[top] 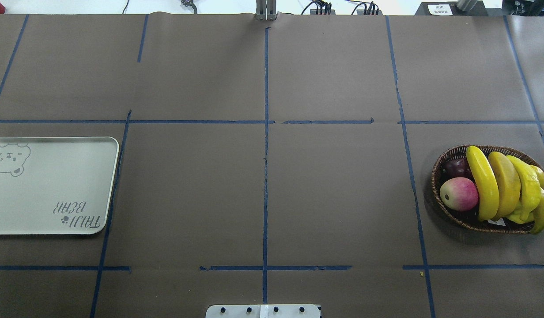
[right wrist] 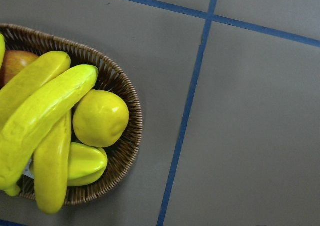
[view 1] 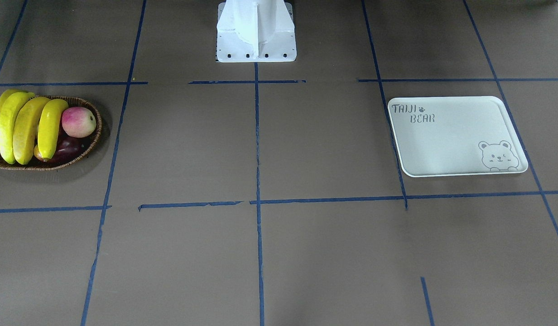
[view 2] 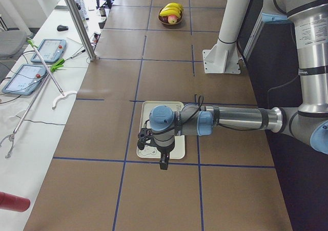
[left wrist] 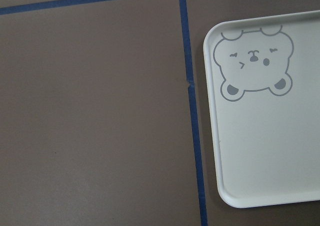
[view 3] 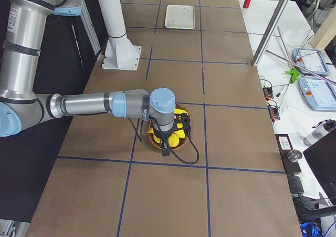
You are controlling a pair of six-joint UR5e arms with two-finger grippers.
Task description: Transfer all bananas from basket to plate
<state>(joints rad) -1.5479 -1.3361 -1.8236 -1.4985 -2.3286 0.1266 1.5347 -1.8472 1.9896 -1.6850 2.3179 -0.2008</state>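
At the robot's right end of the worktop (top: 334, 198), the basket (top: 439, 164) holds the bananas (top: 481, 183). They lie side by side across it, and their ends reach over the woven rim. A pink-and-green fruit (top: 459, 193) sits in the basket touching the nearest banana, with a dark purple fruit (top: 456, 168) just beside it. The right wrist view shows a round yellow fruit (right wrist: 100, 117) tucked against the basket wall on the bananas' other side. A stubby yellow piece lies next to it, and I cannot tell what it is.

Every banana in view is in the basket. The plate (top: 55, 198) lies flat at the opposite, left end of the worktop, well apart from the basket, with its lettering and bear face showing.

The right gripper (view 3: 165, 150) hangs above the basket, pointing down and clear of the fruit. Only the far side view shows it, so I cannot tell whether its jaws are apart or together. The left gripper (view 2: 164, 162) hangs over the plate, also pointing down. Its wrist camera looks onto the corner with the bear face. I cannot tell how its jaws stand either.

Blue tape lines (view 1: 257, 136) divide the worktop into rectangles. The white base (view 1: 256, 40) stands at the middle of the robot's side.
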